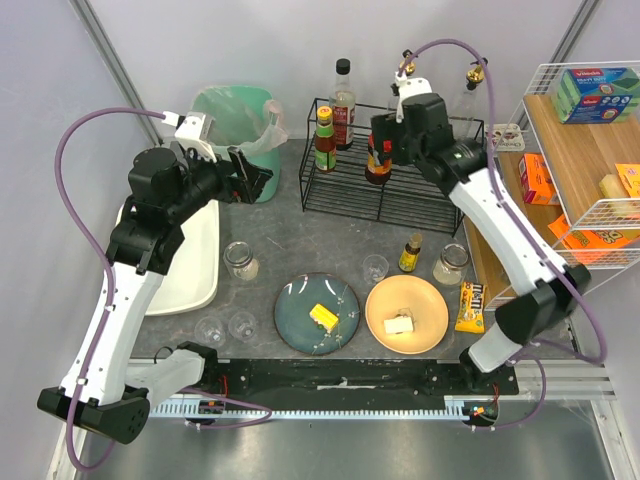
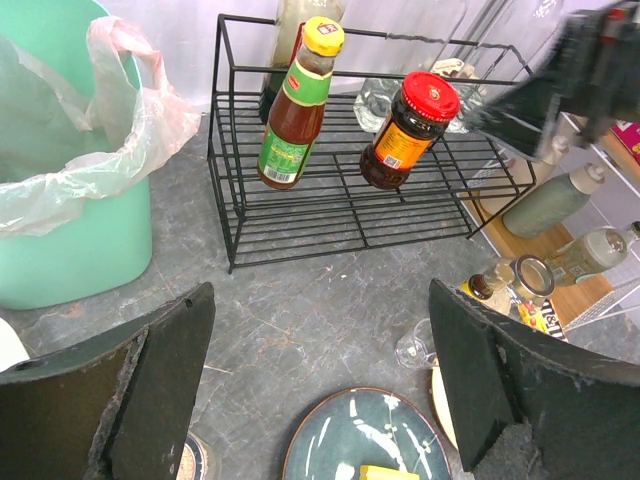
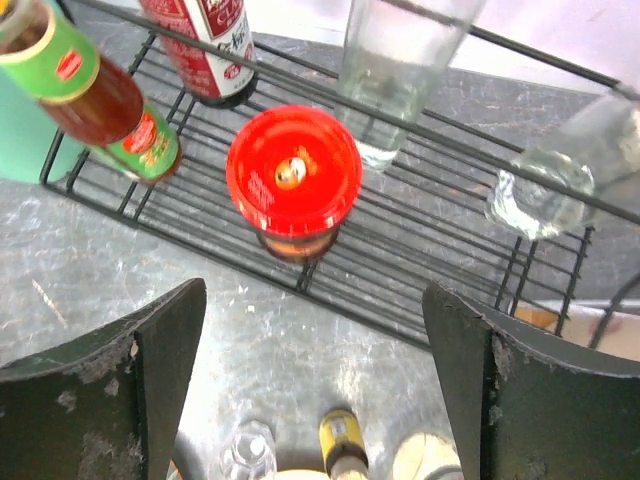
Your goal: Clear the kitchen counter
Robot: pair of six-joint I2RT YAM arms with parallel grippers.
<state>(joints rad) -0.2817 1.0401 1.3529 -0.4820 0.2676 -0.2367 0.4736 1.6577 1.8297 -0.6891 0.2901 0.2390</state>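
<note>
Top external shows the counter (image 1: 290,235) filling the middle, edged by a white tub (image 1: 195,270) on the left and a shelf (image 1: 590,150) on the right. The rack (image 1: 400,200) and bin (image 1: 235,110) stand along its far edge. Glass jars, a small glass and a small bottle stand between them and the blue plate (image 1: 295,320) and tan plate (image 1: 425,300) near the front edge. The left gripper (image 2: 320,300) hovers beside the bin, jaws wide apart and empty. The right gripper (image 3: 315,295) hangs over the rack above a red-lidded jar (image 3: 293,170), jaws spread and holding nothing.
</note>
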